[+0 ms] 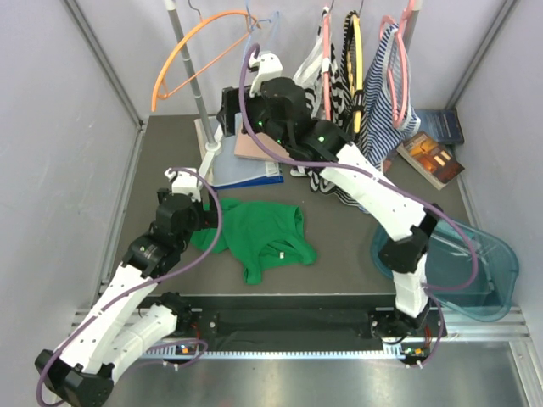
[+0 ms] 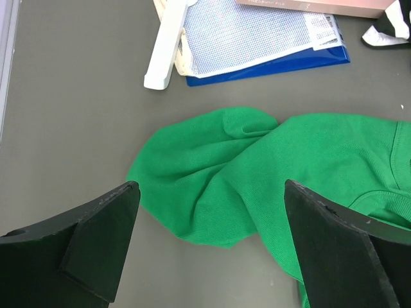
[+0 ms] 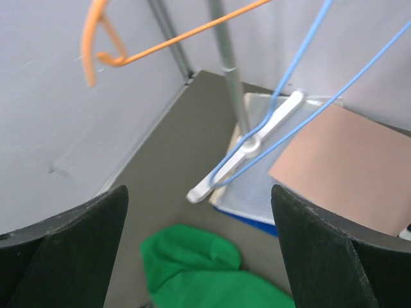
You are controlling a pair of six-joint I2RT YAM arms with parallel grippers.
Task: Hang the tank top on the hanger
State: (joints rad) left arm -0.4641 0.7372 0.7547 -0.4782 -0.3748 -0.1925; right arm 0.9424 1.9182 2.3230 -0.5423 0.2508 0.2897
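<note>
The bright-green tank top [image 1: 259, 233] lies crumpled on the dark table, its white label [image 1: 276, 252] toward the near edge. My left gripper [image 1: 200, 224] hovers low at its left edge, open and empty; in the left wrist view the top [image 2: 257, 167] lies between and beyond the spread fingers of the gripper [image 2: 212, 237]. The light-blue hanger [image 1: 257, 32] hangs on the rack at the back, partly hidden by my right arm. My right gripper [image 1: 229, 110] is raised near it, open and empty [image 3: 199, 250]; the hanger's wires [image 3: 300, 54] hang ahead, apart from the fingers, with the top [image 3: 192, 269] below.
An orange hanger [image 1: 199, 47] hangs on the rack pole [image 1: 182, 42]. Striped tops [image 1: 373, 93] on pink hangers [image 1: 399, 51] hang at the back right. A blue mesh pouch [image 1: 246, 174] and a flat box [image 1: 253, 148] lie by the rack's white foot [image 1: 208, 140]. Books [image 1: 433, 157] and a blue bin [image 1: 458, 263] sit at the right.
</note>
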